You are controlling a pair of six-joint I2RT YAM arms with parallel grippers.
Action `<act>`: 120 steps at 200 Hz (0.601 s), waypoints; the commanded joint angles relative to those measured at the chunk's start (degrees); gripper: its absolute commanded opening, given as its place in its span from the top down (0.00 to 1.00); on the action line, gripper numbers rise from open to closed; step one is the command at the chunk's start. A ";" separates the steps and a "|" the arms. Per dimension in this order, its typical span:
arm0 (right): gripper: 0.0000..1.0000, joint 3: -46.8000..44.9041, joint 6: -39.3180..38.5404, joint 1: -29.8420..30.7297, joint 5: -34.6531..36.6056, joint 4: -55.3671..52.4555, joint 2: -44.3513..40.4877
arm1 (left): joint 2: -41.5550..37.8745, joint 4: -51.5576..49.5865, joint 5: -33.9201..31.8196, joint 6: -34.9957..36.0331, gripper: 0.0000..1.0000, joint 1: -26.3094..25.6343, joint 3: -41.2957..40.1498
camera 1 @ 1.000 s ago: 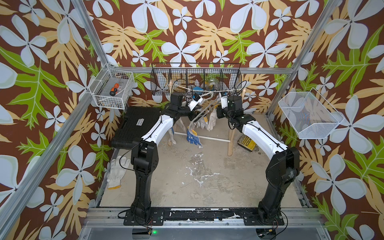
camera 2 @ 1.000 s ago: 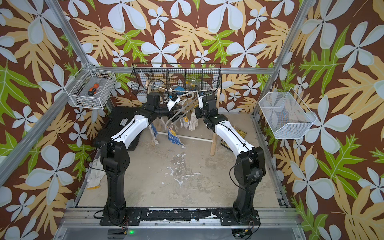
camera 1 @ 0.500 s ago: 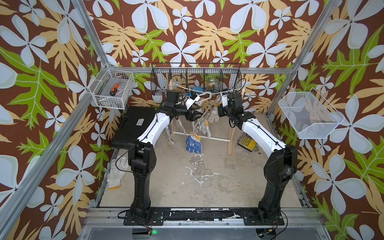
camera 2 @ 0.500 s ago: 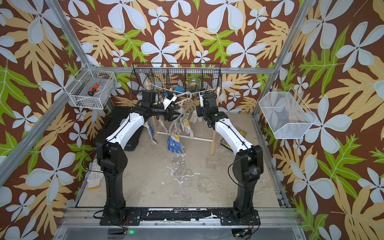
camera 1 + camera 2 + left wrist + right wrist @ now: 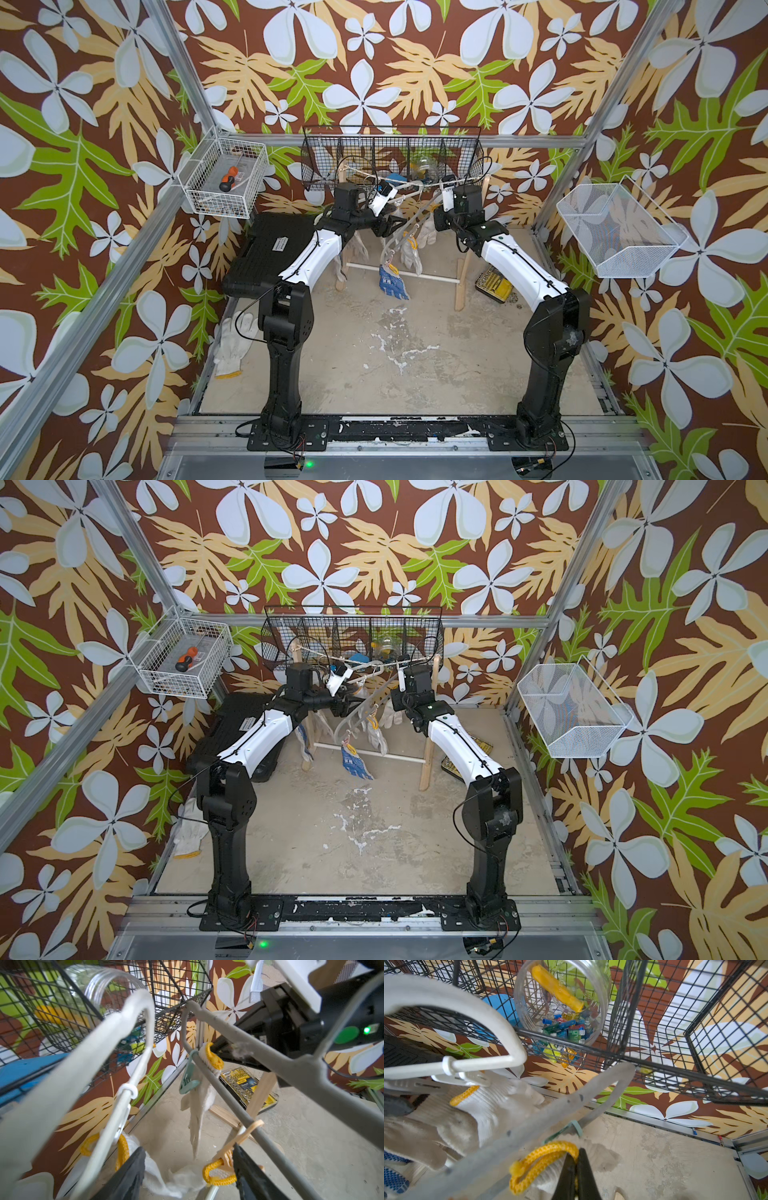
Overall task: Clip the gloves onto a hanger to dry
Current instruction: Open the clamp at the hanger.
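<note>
Your left gripper (image 5: 189, 1153) is open around the tan clip (image 5: 239, 1140); the blue-dotted glove (image 5: 392, 282) has dropped and now hangs clipped. Right gripper (image 5: 576, 1157) stays clamped on a yellow cuff (image 5: 542, 1159).

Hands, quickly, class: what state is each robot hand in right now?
Left hand: open, gripping nothing.
Right hand: closed on a yellow glove cuff.

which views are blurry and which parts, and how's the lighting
Left wrist view: the near white hanger is smeared out of focus, the grey hanger sharper. Right wrist view: white hanger soft, jar and wire basket crisp. Both top views: sharp, evenly lit.
</note>
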 commanded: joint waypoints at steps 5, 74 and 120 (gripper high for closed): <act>1.00 0.75 0.74 0.06 -0.16 0.23 0.82 | 1.85 5.58 -3.88 0.14 0.31 -0.71 2.43; 1.00 2.44 0.75 0.08 -1.95 1.30 2.54 | 2.50 1.84 -2.86 4.76 0.31 -3.43 2.72; 1.00 3.00 1.26 0.09 -6.21 2.05 2.29 | -0.64 -5.84 -0.12 8.02 0.30 -4.84 0.27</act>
